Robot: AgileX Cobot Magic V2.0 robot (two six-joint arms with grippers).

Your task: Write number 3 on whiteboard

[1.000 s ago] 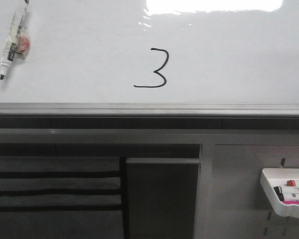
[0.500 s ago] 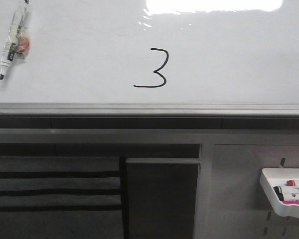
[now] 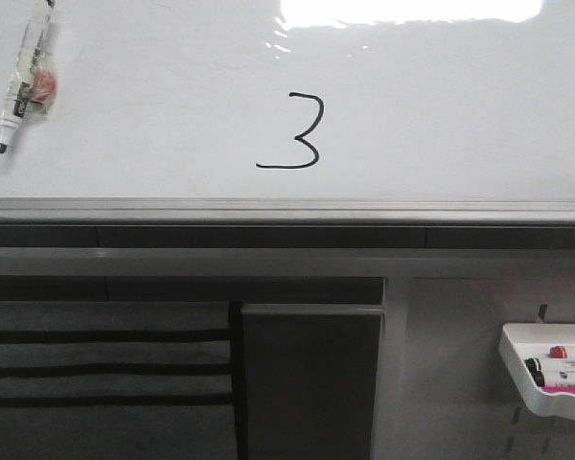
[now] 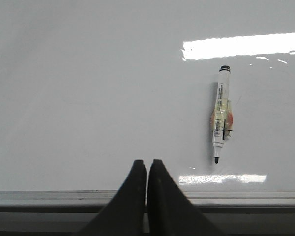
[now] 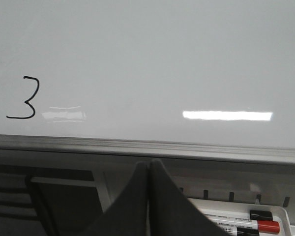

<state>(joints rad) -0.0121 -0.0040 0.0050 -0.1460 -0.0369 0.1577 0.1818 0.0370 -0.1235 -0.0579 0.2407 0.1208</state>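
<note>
You are finishing with the number 3 [image 3: 292, 132] written, left gripper [image 4: 147, 169] and right gripper [image 5: 148, 172] pressed together empty; avoid smudging the whiteboard [image 3: 441, 115].

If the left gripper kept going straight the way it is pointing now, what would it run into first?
Most likely the whiteboard itself, low down near its grey lower edge. The left gripper, shut and empty, points at bare board; the marker lies off to one side. Depth is unclear.

The whiteboard [image 3: 441, 115] is glossy white, with a grey metal lower edge and a bright light reflected at its top. The number 3 [image 3: 297, 134] is drawn in thin black near its middle. An uncapped marker [image 3: 24, 81] clings to its upper left, tip pointing down
</note>
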